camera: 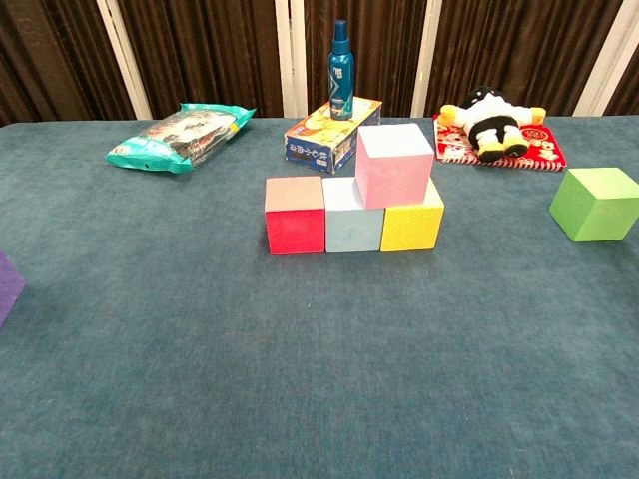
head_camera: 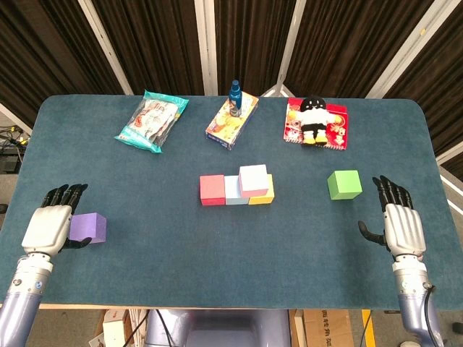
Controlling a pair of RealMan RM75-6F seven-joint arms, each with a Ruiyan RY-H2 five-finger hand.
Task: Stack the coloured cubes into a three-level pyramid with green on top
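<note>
1. Head view: I see my left hand (head_camera: 49, 225) with fingers spread, empty, right beside the purple cube (head_camera: 88, 228). My right hand (head_camera: 402, 225) is also spread, empty, near the green cube (head_camera: 344, 184) on the worktop (head_camera: 159, 246).
2. Chest view: the pink cube (camera: 394, 165) sits on the pale blue cube (camera: 352, 219) and yellow cube (camera: 412, 221); the red cube (camera: 295, 216) touches the pale blue cube's left side. Neither hand shows.

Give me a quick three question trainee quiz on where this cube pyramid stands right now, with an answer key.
1. True or false: the pink cube sits across the pale blue cube and yellow cube.
2. Which cube lies beside the left hand? A purple, B green, C red.
3. Fill in: the green cube rests on the ____.

Key: 1 true. 2 A, the purple cube. 3 table, short of the right hand.
</note>
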